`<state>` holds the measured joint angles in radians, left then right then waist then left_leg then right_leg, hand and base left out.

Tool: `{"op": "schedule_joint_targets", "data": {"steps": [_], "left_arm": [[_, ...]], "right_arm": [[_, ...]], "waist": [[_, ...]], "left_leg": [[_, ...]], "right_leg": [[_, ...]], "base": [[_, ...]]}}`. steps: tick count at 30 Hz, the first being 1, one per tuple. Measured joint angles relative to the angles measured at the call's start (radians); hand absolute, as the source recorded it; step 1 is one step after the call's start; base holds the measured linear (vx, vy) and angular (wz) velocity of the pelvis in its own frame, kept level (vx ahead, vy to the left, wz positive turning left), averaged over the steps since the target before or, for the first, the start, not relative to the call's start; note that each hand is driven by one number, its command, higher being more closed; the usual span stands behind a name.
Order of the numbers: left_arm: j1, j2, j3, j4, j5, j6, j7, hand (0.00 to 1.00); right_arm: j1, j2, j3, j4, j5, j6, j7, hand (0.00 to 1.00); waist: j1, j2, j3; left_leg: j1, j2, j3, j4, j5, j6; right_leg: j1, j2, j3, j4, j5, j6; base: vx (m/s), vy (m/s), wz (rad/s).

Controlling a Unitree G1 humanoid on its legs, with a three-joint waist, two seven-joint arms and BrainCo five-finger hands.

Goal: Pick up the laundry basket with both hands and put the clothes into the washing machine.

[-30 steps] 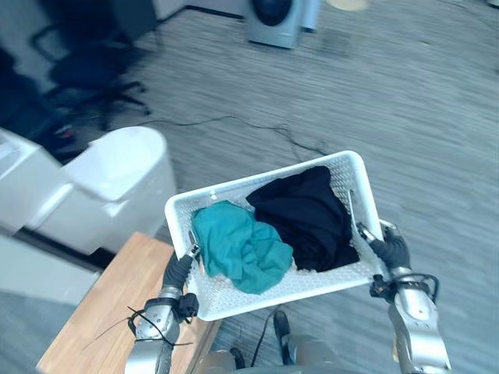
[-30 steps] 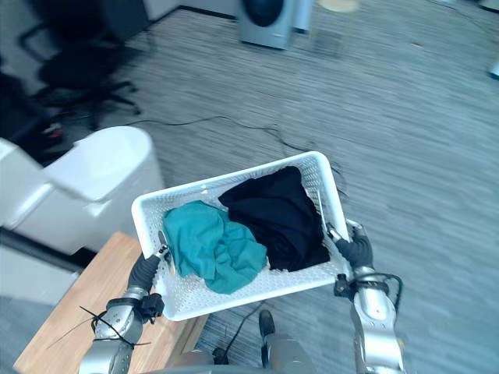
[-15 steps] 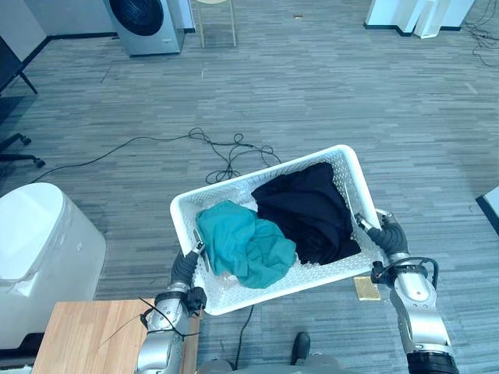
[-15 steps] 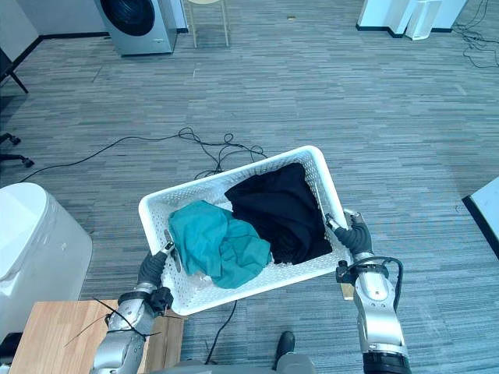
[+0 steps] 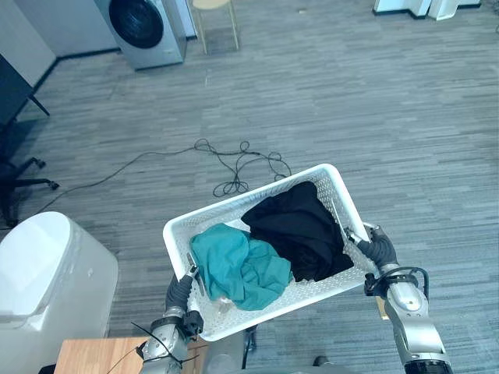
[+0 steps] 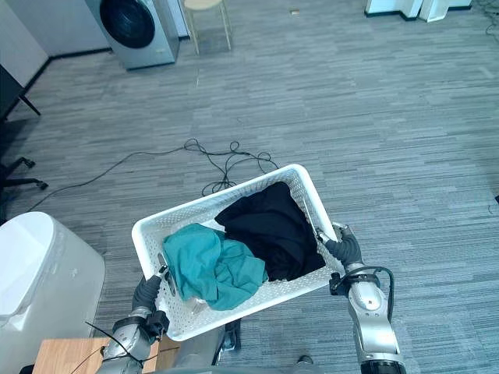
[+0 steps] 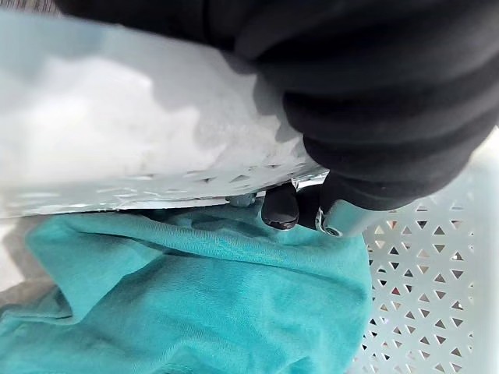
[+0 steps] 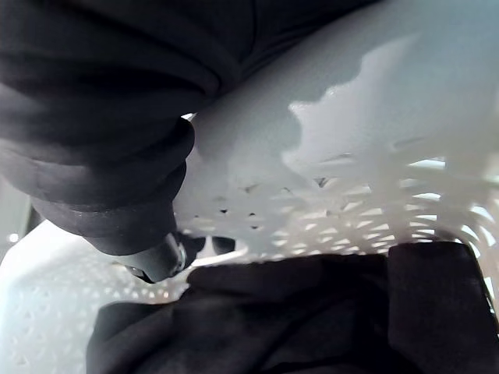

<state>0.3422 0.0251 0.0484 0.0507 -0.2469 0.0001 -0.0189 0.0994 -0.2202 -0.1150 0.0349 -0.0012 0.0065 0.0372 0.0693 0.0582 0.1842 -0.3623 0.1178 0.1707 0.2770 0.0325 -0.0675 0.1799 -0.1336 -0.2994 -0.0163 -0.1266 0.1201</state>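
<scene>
I hold a white perforated laundry basket (image 5: 234, 206) off the floor in front of me. Inside lie a teal garment (image 5: 238, 265) on the left and a black garment (image 5: 296, 230) on the right. My left hand (image 5: 178, 293) grips the basket's left end, its fingers (image 7: 281, 206) curled over the rim above the teal cloth (image 7: 179, 304). At the right end my right hand (image 5: 377, 250) is curled over the rim, its fingers (image 8: 160, 257) hooked inside above the black cloth (image 8: 296, 319). A silver washing machine (image 5: 146, 31) with a dark round door stands far off at the upper left.
A white rounded bin (image 5: 47, 288) stands at my lower left, with a wooden table corner (image 5: 90, 357) beside it. A black cable (image 5: 234, 164) loops on the grey floor ahead. A stool (image 5: 214, 19) stands right of the washer, and a dark office chair (image 5: 15, 167) at the far left.
The whole view has shifted: the washing machine sits lower and so does the white bin. Both hands keep hold of the basket, which has turned slightly.
</scene>
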Motion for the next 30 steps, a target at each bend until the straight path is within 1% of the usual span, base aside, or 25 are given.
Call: {"op": "schedule_joint_targets", "data": {"steps": [2, 3, 4, 5, 6, 7, 8, 10, 11, 13, 15, 16, 17, 18, 19, 20, 21, 22, 23, 24, 25, 27, 28, 29, 30], "left_arm": [[-0.022, -0.007, 0.003, -0.003, 0.0, 0.002, 0.009, 1.0], [-0.03, -0.012, 0.007, -0.003, 0.0, 0.005, 0.025, 1.0], [-0.026, -0.016, 0.008, -0.002, 0.0, 0.005, 0.037, 1.0], [-0.017, -0.022, 0.008, -0.004, 0.0, 0.003, 0.041, 1.0], [-0.013, -0.02, 0.008, 0.005, 0.0, 0.002, 0.044, 1.0], [-0.02, -0.007, 0.008, 0.007, 0.0, 0.005, 0.044, 1.0], [-0.021, 0.025, 0.003, 0.006, 0.001, 0.009, 0.041, 1.0], [-0.002, 0.045, 0.001, 0.006, 0.001, 0.014, 0.04, 1.0], [-0.002, 0.05, 0.0, 0.006, 0.001, 0.015, 0.039, 1.0], [-0.015, 0.082, -0.01, -0.001, 0.001, 0.014, 0.037, 1.0], [-0.043, 0.094, -0.018, -0.001, 0.002, 0.015, 0.036, 1.0], [-0.067, 0.105, -0.026, -0.001, 0.006, 0.017, 0.027, 1.0], [-0.091, 0.109, -0.03, 0.005, 0.018, 0.019, 0.02, 1.0], [-0.099, 0.105, -0.035, 0.008, 0.025, 0.02, 0.02, 1.0], [-0.116, 0.079, -0.04, 0.027, 0.028, 0.021, 0.02, 1.0], [-0.144, 0.065, -0.044, 0.043, 0.046, 0.028, 0.018, 1.0], [-0.169, 0.043, -0.046, 0.067, 0.059, 0.032, 0.019, 1.0], [-0.126, 0.026, -0.043, 0.064, 0.06, 0.031, 0.018, 1.0], [-0.092, 0.017, -0.045, 0.051, 0.06, 0.021, 0.018, 1.0], [-0.07, 0.006, -0.046, 0.039, 0.06, 0.015, 0.02, 1.0], [-0.061, 0.009, -0.054, 0.026, 0.055, 0.01, 0.017, 1.0], [-0.048, 0.033, -0.05, 0.027, 0.055, 0.012, 0.017, 1.0], [-0.028, 0.038, -0.041, 0.026, 0.043, 0.009, 0.017, 1.0], [-0.023, 0.041, -0.035, 0.025, 0.033, 0.008, 0.017, 1.0], [-0.014, 0.032, -0.033, 0.019, 0.022, 0.001, 0.018, 1.0]], "right_arm": [[-0.046, 0.001, 0.002, 0.032, 0.0, -0.001, -0.015, 1.0], [-0.077, 0.005, 0.002, 0.051, -0.01, 0.001, -0.014, 1.0], [-0.08, 0.006, 0.01, 0.058, -0.017, 0.0, -0.014, 1.0], [-0.07, 0.002, 0.012, 0.056, -0.02, -0.003, -0.012, 1.0], [-0.061, 0.019, 0.006, 0.058, -0.029, -0.007, -0.012, 1.0], [-0.049, 0.034, 0.0, 0.058, -0.031, -0.006, -0.014, 1.0], [-0.023, 0.059, -0.003, 0.059, -0.031, -0.004, -0.013, 1.0], [0.013, 0.089, -0.003, 0.061, -0.031, 0.0, -0.012, 1.0], [0.022, 0.093, -0.005, 0.06, -0.031, 0.0, -0.012, 1.0], [0.022, 0.11, -0.013, 0.056, -0.031, -0.001, -0.012, 1.0], [0.024, 0.125, -0.035, 0.053, -0.027, -0.001, -0.013, 1.0], [0.025, 0.137, -0.055, 0.049, -0.026, -0.001, -0.014, 1.0], [0.027, 0.138, -0.07, 0.038, -0.025, -0.001, -0.014, 1.0], [0.03, 0.137, -0.078, 0.036, -0.022, -0.001, -0.016, 1.0], [0.028, 0.12, -0.096, 0.035, -0.018, 0.0, -0.015, 1.0], [0.035, 0.116, -0.11, 0.019, -0.018, 0.003, -0.015, 1.0], [0.05, 0.103, -0.114, 0.015, -0.009, 0.001, -0.015, 1.0], [0.067, 0.096, -0.109, -0.008, -0.012, 0.004, -0.013, 1.0], [0.098, 0.084, -0.092, -0.039, -0.008, -0.001, -0.014, 1.0], [0.1, 0.069, -0.086, -0.042, -0.008, -0.003, -0.015, 1.0], [0.093, 0.065, -0.091, -0.034, -0.007, 0.002, -0.013, 1.0], [0.093, 0.083, -0.08, -0.01, -0.006, 0.012, -0.013, 1.0], [0.094, 0.084, -0.058, -0.009, -0.006, 0.014, -0.013, 1.0], [0.091, 0.084, -0.049, -0.009, -0.006, 0.013, -0.013, 1.0], [0.07, 0.069, -0.041, -0.006, -0.006, 0.01, -0.013, 1.0]], "waist": [[-0.008, -0.023, 0.004], [0.002, -0.037, 0.015], [0.004, -0.042, 0.004], [0.008, -0.029, -0.002], [0.002, -0.038, -0.001], [-0.008, -0.05, 0.002], [-0.038, -0.062, 0.004], [-0.058, -0.04, 0.016], [-0.06, -0.035, 0.017], [-0.086, -0.021, 0.022], [-0.113, -0.015, 0.025], [-0.13, -0.022, 0.025], [-0.154, -0.022, 0.025], [-0.165, -0.016, 0.022], [-0.152, 0.039, 0.016], [-0.142, 0.036, 0.029], [-0.168, 0.005, 0.055], [-0.143, 0.062, 0.036], [-0.14, 0.058, 0.039], [-0.129, 0.103, 0.034], [-0.118, 0.132, 0.05], [-0.092, 0.107, 0.074], [-0.074, 0.054, 0.082], [-0.059, 0.045, 0.076], [-0.039, 0.031, 0.07]], "left_leg": [[-0.037, -0.027, 0.009, 0.103, -0.043, 0.107], [-0.109, -0.018, 0.017, 0.306, -0.094, 0.135], [-0.142, -0.021, 0.04, 0.369, -0.136, 0.103], [-0.116, -0.025, 0.043, 0.318, -0.159, 0.11], [-0.047, -0.073, 0.047, 0.299, -0.27, 0.148], [-0.007, -0.114, 0.05, 0.277, -0.296, 0.162], [0.077, -0.17, 0.054, 0.231, -0.319, 0.188], [0.235, -0.198, 0.042, 0.14, -0.327, 0.209], [0.279, -0.205, 0.032, 0.105, -0.326, 0.209], [0.429, -0.219, -0.016, -0.03, -0.326, 0.208], [0.494, -0.218, -0.059, -0.087, -0.327, 0.205], [0.549, -0.228, -0.096, -0.133, -0.332, 0.195], [0.612, -0.234, -0.141, -0.173, -0.341, 0.18], [0.634, -0.23, -0.161, -0.177, -0.346, 0.171], [0.642, -0.19, -0.173, -0.158, -0.354, 0.159], [0.628, -0.204, -0.196, -0.044, -0.324, 0.114], [0.614, -0.254, -0.163, 0.128, -0.241, 0.069], [0.535, -0.187, -0.062, 0.396, -0.13, 0.001], [0.47, -0.153, -0.008, 0.595, 0.03, -0.011], [0.409, -0.111, -0.009, 0.726, 0.031, 0.003], [0.277, -0.056, -0.009, 0.952, -0.047, 0.054], [0.142, 0.007, -0.003, 1.009, -0.166, 0.122], [0.067, 0.036, 0.025, 0.876, -0.226, 0.125], [0.03, 0.041, 0.025, 0.775, -0.244, 0.115], [-0.012, 0.032, -0.014, 0.508, -0.239, 0.088]], "right_leg": [[0.005, -0.04, 0.006, -0.011, 0.029, 0.058], [0.031, -0.061, 0.039, -0.005, 0.037, 0.068], [0.04, -0.085, 0.051, 0.042, 0.025, 0.086], [0.025, -0.094, 0.052, 0.115, 0.008, 0.111], [-0.049, -0.158, 0.058, 0.373, -0.043, 0.108], [-0.125, -0.221, 0.068, 0.574, -0.012, 0.06], [-0.261, -0.277, 0.124, 0.895, 0.054, -0.064], [-0.389, -0.208, 0.186, 1.115, 0.009, -0.062], [-0.417, -0.186, 0.173, 1.121, -0.016, -0.068], [-0.544, -0.077, 0.096, 1.01, -0.11, -0.094], [-0.589, -0.013, 0.036, 0.765, -0.101, -0.1], [-0.604, 0.022, -0.025, 0.507, -0.034, -0.094], [-0.607, 0.041, -0.057, 0.375, 0.12, -0.151], [-0.603, 0.05, -0.06, 0.371, 0.184, -0.199], [-0.587, 0.067, -0.075, 0.403, 0.162, -0.211], [-0.593, 0.014, -0.077, 0.526, 0.079, -0.236], [-0.63, -0.062, -0.115, 0.772, -0.02, -0.275], [-0.546, 0.048, -0.171, 0.614, -0.02, -0.271], [-0.474, 0.088, -0.167, 0.526, -0.043, -0.28], [-0.439, 0.12, -0.159, 0.505, -0.059, -0.285], [-0.359, 0.161, -0.128, 0.472, -0.104, -0.277], [-0.197, 0.168, -0.076, 0.371, -0.126, -0.24], [-0.111, 0.152, -0.039, 0.304, -0.129, -0.216], [-0.081, 0.142, -0.021, 0.281, -0.135, -0.198], [-0.04, 0.118, 0.003, 0.254, -0.144, -0.155]], "base": [[0.52, 0.234, 0.08], [0.54, 0.337, -0.07], [0.44, 0.297, -0.25], [0.43, 0.342, -0.17], [0.44, 0.354, 0.1], [0.58, 0.439, 0.42], [0.66, 0.386, 0.49], [0.63, 0.285, 0.23], [0.65, 0.248, 0.11], [0.7, 0.205, 0.31], [0.58, 0.101, 0.64], [0.86, 0.089, 0.97], [0.76, 0.055, 0.98], [0.78, 0.043, 0.55], [0.81, 0.087, 0.2], [0.92, 0.073, 0.42], [0.97, -0.021, 0.16], [0.6, -0.127, -0.11], [0.46, -0.118, -0.78], [0.55, 0.057, -0.77], [0.58, 0.119, -0.7], [0.75, 0.15, -0.57], [0.74, 0.128, -0.55], [0.73, 0.16, -0.67], [0.89, 0.299, -0.72]]}}
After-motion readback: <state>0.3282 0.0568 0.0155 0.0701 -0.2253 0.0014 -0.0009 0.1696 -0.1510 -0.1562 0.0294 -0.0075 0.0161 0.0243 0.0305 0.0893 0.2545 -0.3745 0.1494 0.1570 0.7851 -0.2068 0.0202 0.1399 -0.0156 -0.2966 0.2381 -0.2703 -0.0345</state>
